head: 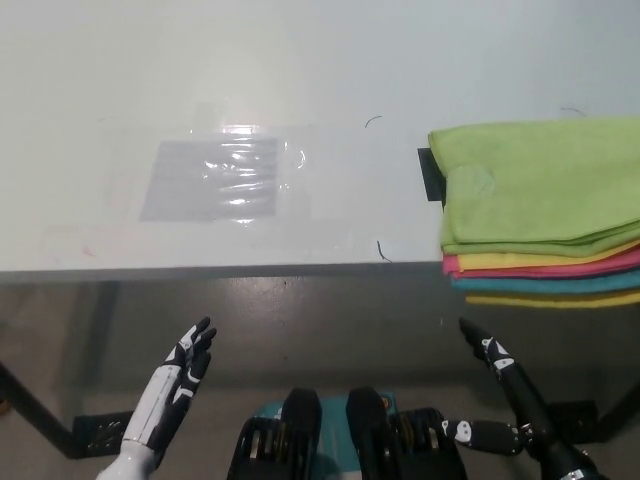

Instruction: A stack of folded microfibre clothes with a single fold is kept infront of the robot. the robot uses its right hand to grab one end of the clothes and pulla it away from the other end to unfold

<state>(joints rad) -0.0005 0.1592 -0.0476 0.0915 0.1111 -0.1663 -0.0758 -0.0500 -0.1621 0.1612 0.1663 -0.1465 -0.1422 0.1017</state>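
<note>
1. Right hand [510, 395], black, sits at about 5 o'clock in the head view, below the table's near edge, with its fingers spread wide and nothing in its hold.
2. One long finger points up toward 11 o'clock, at the stack above it, without touching it.
3. At 3 o'clock lies the stack of folded microfibre cloths [540, 205], its near side overhanging the front edge of the white table [300, 60].
4. A green cloth [545, 180] is on top; yellow, pink, teal and yellow edges show beneath it along the near side.
5. A small black object [430, 175] peeks out from under the stack's 9 o'clock side.
6. A patch of clear, shiny film [220, 178] lies flat on the table at about 10 o'clock, well apart from the stack.
7. The white left hand [185, 365] rests at 7 o'clock, below the table edge, fingers extended and holding nothing.
</note>
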